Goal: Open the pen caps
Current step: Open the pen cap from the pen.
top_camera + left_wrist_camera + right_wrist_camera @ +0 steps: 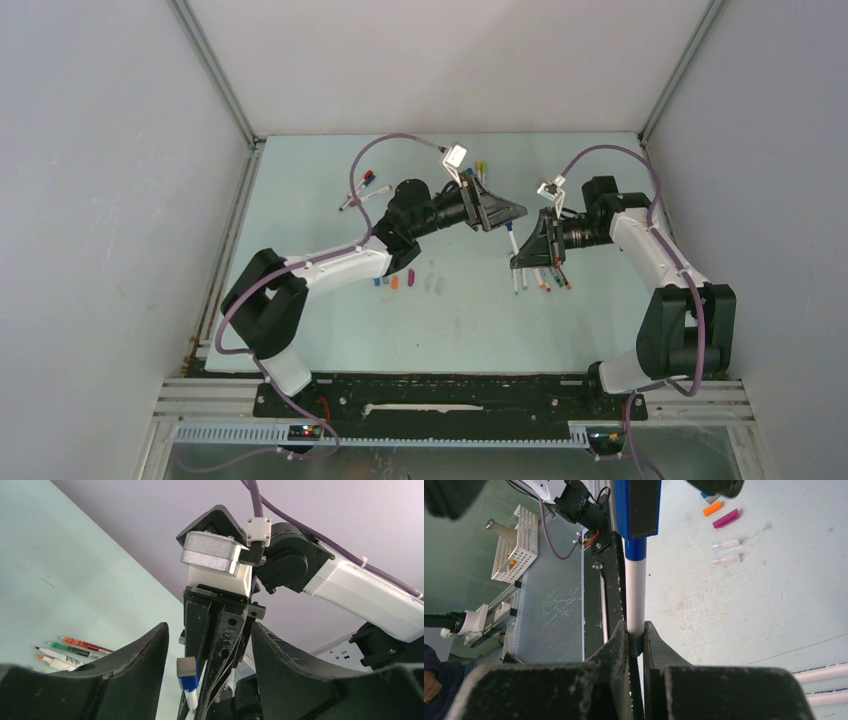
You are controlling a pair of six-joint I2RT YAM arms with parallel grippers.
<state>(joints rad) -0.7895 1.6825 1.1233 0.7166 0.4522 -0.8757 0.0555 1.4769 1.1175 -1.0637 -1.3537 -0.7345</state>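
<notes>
1 blue cap (188, 681) tops the white pen (635, 600) pinched in right fingers (636, 639); left fingers (207, 645) gape

I see a pale mint-green desk (480, 330) with grey scuffs. My right pincer (635, 630) is black, pinching a white pen barrel (635, 590) with a blue cap (188, 676). Loose caps lie on the desk: orange (712, 508), magenta (726, 518), two clear ones (726, 551). The arm shells (640, 245) are white, their cables (385, 145) purple.
</notes>
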